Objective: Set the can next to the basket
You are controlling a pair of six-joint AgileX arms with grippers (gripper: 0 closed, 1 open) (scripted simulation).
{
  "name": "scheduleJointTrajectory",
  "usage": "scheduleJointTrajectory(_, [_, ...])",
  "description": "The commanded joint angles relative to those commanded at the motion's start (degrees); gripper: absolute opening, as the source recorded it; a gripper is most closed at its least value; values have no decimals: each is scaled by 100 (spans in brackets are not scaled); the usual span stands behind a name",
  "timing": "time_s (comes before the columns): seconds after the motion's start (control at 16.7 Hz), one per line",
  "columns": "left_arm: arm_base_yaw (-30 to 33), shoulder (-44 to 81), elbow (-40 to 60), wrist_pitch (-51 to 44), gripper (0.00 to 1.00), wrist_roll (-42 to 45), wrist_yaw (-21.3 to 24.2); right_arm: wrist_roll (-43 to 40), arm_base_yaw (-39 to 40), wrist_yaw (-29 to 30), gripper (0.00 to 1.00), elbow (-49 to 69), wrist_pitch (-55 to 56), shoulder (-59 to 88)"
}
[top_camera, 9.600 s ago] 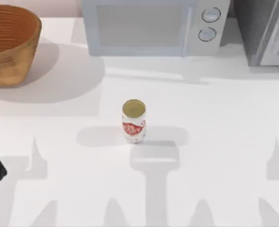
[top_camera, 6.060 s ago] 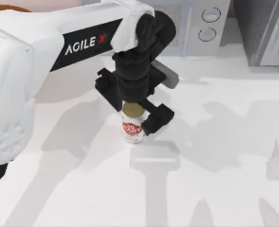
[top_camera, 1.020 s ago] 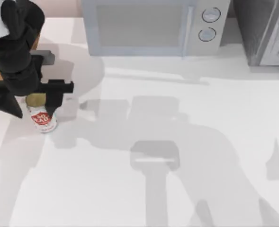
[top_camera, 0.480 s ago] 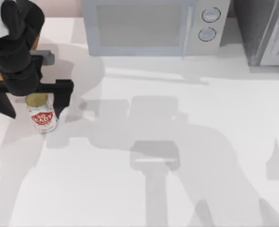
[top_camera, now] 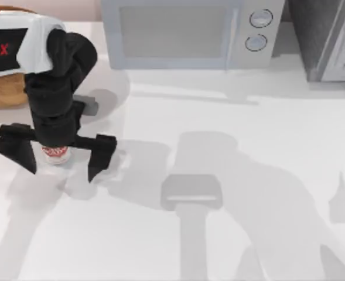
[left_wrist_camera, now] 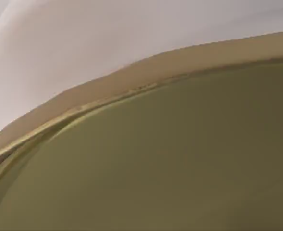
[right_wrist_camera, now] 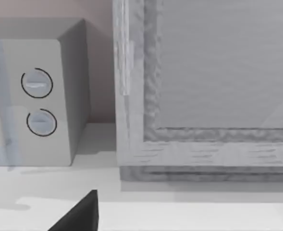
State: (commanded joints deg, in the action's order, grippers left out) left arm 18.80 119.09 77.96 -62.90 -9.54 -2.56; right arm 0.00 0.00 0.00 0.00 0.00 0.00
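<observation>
One can (top_camera: 55, 153) on the table (top_camera: 248, 175), and from the top view it's mostly buried under the left arm's black wrist, just a sliver of red and white label peeking out at the left side of the table, close in front of the basket (top_camera: 5, 91). One basket too, and the white forearm covers most of it, so what's visible is a strip of orange-brown wicker wall at the far left. The left gripper (top_camera: 57, 154) sits over the can with its two fingers (top_camera: 102, 155) spread wide, one on each side of the can and clear of it, so the jaws are released. The left wrist view gives what the top view hides: the can's dull gold-olive top (left_wrist_camera: 170, 159) and its rim, super close up, with pale table behind. The right wrist view looks elsewhere: one microwave (right_wrist_camera: 40, 96) with two round knobs, a grey cabinet-like box (right_wrist_camera: 203, 86) beside it, and a dark finger tip (right_wrist_camera: 81, 214) at the edge. Can't tell whether the right gripper is open or closed from that.
</observation>
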Motion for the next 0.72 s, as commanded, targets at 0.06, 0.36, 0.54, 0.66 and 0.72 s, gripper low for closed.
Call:
scheduleJointTrajectory(0.06, [91,85,-13,-120,100,-19,-41,0,0,0,100,0,0,0])
scheduleJointTrajectory(0.36, [-268,-94,775,-618,100,-9,51,0,0,0,100,0,0,0])
scheduleJointTrajectory(0.54, [-683,-469,1253,-596,100,48,209,0,0,0,100,0,0,0])
scheduleJointTrajectory(0.66, [-823,-578,1391,-559,100,59,255,0,0,0,100,0,0,0])
scheduleJointTrajectory(0.72, [-823,-578,1391,-559,100,59,255,0,0,0,100,0,0,0])
